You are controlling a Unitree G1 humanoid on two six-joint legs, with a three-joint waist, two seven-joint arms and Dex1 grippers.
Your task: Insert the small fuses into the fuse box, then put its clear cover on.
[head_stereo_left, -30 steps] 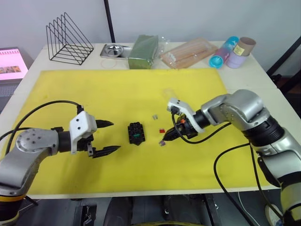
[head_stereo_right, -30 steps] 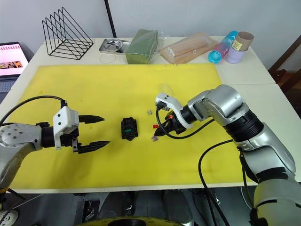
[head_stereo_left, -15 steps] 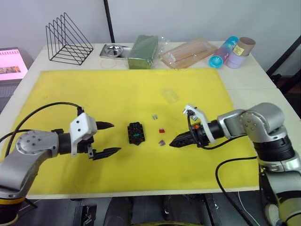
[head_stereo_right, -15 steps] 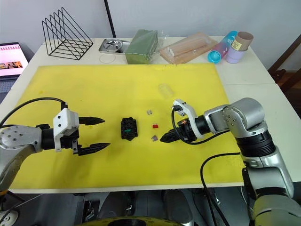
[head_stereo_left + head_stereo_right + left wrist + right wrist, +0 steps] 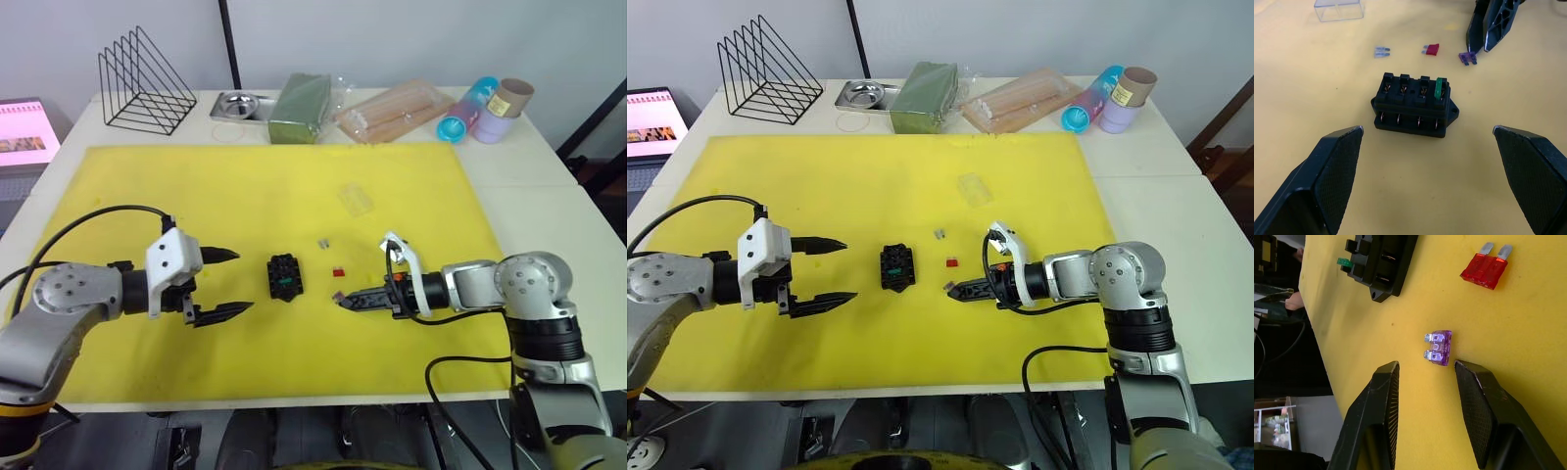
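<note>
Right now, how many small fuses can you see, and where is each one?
4. The green fuse sits in an end slot of the fuse box. The grey fuse, red fuse and purple fuse lie loose on the yellow mat, the purple one just before the right pincer.

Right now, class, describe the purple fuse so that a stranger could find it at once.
On the yellow mat, look just right of the black fuse box. Three loose fuses lie there; the purple fuse is the nearest to the robot, lying flat at the right gripper tips, below the red fuse and greyish fuse.
</note>
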